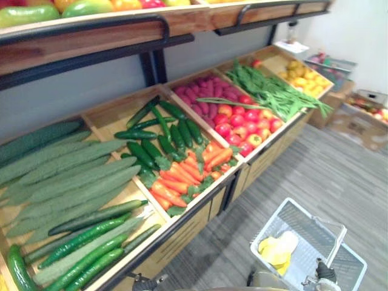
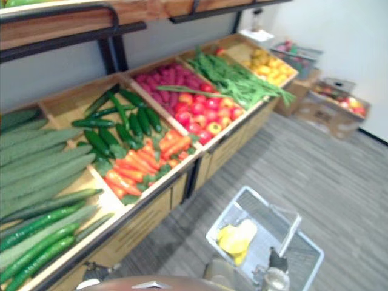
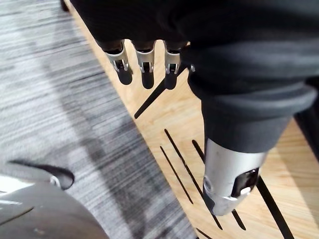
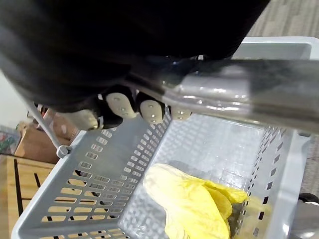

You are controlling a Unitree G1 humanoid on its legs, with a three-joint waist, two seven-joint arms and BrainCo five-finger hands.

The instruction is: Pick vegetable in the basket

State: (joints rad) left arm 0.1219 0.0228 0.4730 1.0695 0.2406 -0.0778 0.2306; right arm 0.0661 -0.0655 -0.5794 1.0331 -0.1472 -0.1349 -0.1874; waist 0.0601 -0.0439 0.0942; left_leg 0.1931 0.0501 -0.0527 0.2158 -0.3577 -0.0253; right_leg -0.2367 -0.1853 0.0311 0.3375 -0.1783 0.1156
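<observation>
Basket (image 1: 270,223) of pale grey plastic mesh hangs at your robot's lower right, over the grey carpet (image 1: 327,170) and just out from the wooden produce stand (image 1: 200,221). You can see 1 yellow vegetable (image 4: 192,199) lying inside it, toward the end nearer the stand. Your right hand (image 4: 149,110) has its fingers curled round the basket's metal handle (image 4: 239,92), which crosses above the mesh in the right wrist view. Your left hand (image 3: 146,62) hangs empty beside the slotted front of the stand, its fingers straight and slightly apart, its thumb (image 3: 229,169) clear of them and touching nothing. On the stand, from your left, you have long pale green gourds (image 1: 66,176) with slim cucumbers (image 1: 85,242) in front of them, then dark short cucumbers (image 1: 163,130) behind orange carrots (image 1: 188,173), then purple-red produce (image 1: 197,97) behind red and yellow round fruit (image 1: 242,124), with green beans (image 1: 273,91) spread in the next bin and yellow fruit (image 1: 303,76) at the far end
</observation>
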